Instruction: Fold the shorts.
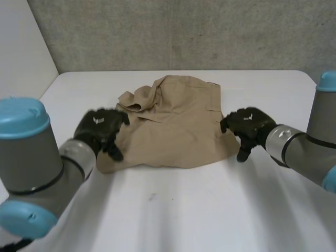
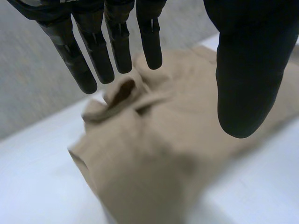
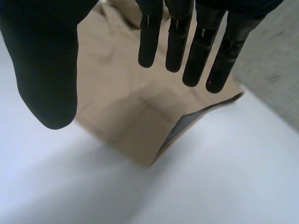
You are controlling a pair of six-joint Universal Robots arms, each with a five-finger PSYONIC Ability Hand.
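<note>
Tan shorts [image 1: 176,126] lie rumpled mid-table [image 1: 184,210] between two black hands.
Soft matte cloth (one hem curled into a loop) bunches beside the left hand [image 1: 100,128]; the right hand [image 1: 247,126] is at the opposite edge, both with fingers straight, thumbs apart, gripping nothing.

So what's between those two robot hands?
The tan shorts, rumpled on the table, span from left robot hand to right robot hand, in the head view.

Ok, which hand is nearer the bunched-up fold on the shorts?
Left. The left hand is open at the left edge of the shorts, just beside the bunched fold; the right hand, also open, is across the cloth at the opposite edge.
</note>
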